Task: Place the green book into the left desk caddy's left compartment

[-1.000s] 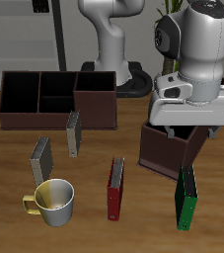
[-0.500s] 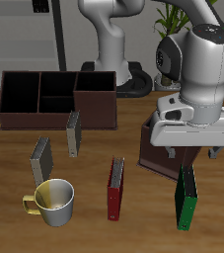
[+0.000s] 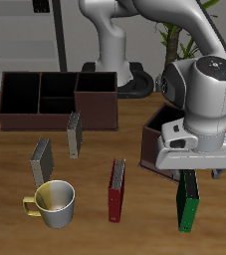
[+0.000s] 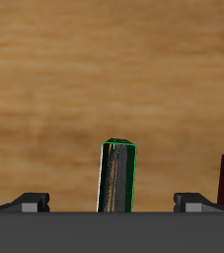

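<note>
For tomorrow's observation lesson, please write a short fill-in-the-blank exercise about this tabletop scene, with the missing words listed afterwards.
1. The gripper hangs right above the ____ book.
2. That book stands upright on the table, not yet inside the ____ beside it.
3. The yellow mug stands in front of a ____ book.
4. The book between the mug and the green one is ____.

Missing words: green; caddy; grey; red

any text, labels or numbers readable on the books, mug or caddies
None readable in either view.
green book: plain cover, no title showing.
red book: no lettering visible.
grey books: blank.
mug: no print.
left desk caddy: bare wood.
</note>
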Motion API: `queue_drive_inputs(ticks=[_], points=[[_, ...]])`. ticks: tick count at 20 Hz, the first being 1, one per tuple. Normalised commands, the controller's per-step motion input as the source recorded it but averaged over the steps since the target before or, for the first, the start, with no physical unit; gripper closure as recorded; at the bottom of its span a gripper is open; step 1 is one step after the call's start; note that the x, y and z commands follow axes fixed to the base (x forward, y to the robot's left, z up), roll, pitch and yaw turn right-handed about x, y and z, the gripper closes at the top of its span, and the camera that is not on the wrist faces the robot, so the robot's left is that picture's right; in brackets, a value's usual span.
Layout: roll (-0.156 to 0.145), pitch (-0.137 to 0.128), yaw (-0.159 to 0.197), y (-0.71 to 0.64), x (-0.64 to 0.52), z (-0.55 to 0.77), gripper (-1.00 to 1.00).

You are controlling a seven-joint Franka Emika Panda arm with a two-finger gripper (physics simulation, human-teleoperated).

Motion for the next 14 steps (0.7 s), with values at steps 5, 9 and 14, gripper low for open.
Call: queue_drive_inputs(ticks=[5,9,14], points=[[-0.017,0.034,0.002,-0.02,0.07,-0.36,-1.0],[0.001,0.03,0.007,0.02,0.01,-0.31,-1.0],[-0.012,0.032,0.029,-0.02,0.06,-0.26,-1.0]])
